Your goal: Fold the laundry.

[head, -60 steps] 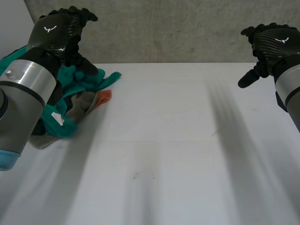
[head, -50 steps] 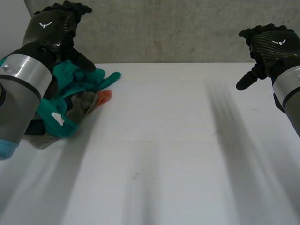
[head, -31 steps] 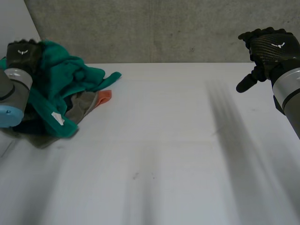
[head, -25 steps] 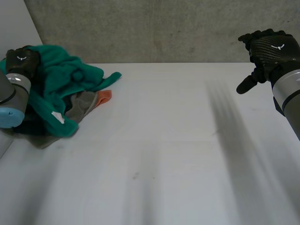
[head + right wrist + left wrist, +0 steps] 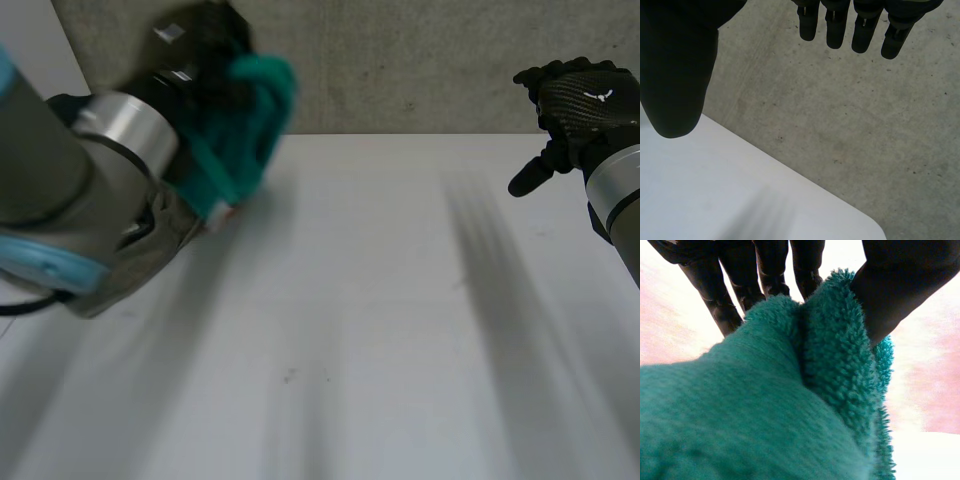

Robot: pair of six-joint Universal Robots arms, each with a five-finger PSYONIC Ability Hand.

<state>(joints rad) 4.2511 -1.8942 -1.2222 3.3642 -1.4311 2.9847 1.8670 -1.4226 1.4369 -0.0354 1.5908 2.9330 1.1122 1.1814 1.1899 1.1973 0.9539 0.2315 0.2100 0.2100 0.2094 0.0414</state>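
the white table (image 5: 380, 330) fills the middle and lower frame of the head view, with the grey concrete wall (image 5: 400, 60) along the top. the robot's left arm (image 5: 70, 190), grey with a light-blue cap, looms in the upper left. a teal fleecy cloth (image 5: 250, 110) hangs bunched from the black left hand (image 5: 200, 45) there, above the table's far left part. in the left wrist view its thumb (image 5: 900, 280) and fingers (image 5: 715, 295) pinch a fold of that cloth (image 5: 765, 405) between them. the black right hand (image 5: 578, 98) hovers in the upper right, fingers (image 5: 835, 25) straight, thumb apart, holding nothing. a small orange scrap of cloth (image 5: 229, 212) shows just below the teal cloth's hanging end.
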